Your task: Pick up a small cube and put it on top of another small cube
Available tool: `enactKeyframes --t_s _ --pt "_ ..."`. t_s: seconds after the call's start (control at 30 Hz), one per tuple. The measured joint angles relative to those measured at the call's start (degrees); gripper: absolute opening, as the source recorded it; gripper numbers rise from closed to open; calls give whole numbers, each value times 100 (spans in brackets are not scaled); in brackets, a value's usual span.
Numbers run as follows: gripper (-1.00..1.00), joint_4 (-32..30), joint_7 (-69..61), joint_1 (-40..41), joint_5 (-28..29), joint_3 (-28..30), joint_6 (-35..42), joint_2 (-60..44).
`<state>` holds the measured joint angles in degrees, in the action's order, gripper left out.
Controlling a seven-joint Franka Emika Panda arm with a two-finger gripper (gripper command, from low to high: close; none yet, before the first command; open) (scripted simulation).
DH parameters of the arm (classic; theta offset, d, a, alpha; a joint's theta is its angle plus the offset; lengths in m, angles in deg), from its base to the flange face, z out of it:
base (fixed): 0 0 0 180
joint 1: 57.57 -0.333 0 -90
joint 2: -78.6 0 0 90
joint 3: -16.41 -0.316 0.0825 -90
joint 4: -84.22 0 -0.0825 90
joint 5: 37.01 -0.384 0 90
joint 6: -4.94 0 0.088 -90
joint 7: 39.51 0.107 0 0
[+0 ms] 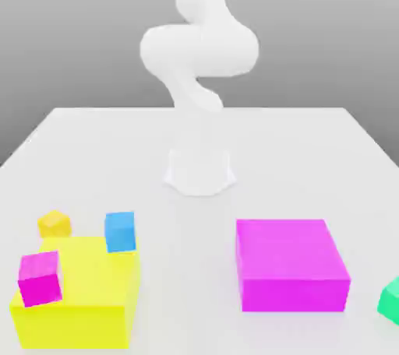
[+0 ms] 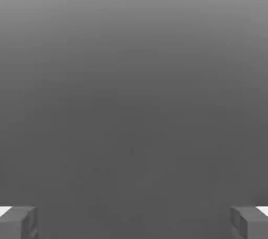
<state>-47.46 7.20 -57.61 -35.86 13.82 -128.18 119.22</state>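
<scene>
Claw spread wide, two grey fingertips far apart, gripping nothing. Small bright green cube on white table, at exterior view's right edge, near big magenta block, not touching.

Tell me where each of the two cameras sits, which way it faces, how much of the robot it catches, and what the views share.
Exterior view: off the arm, across the white table, facing the arm and its base; nearer stand the yellow block, big magenta block, small blue cube and small green cube.
Hand view: on the hand, facing a plain grey surface; two fingers at the corners, gripper open.
Shared: the robot itself; no cube or block appears in both.
</scene>
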Motion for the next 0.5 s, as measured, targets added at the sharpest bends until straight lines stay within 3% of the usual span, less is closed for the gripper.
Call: enactKeyframes --t_s 0.5 --pt "0 58 749 -261 1000 -1426 -807 -3145"
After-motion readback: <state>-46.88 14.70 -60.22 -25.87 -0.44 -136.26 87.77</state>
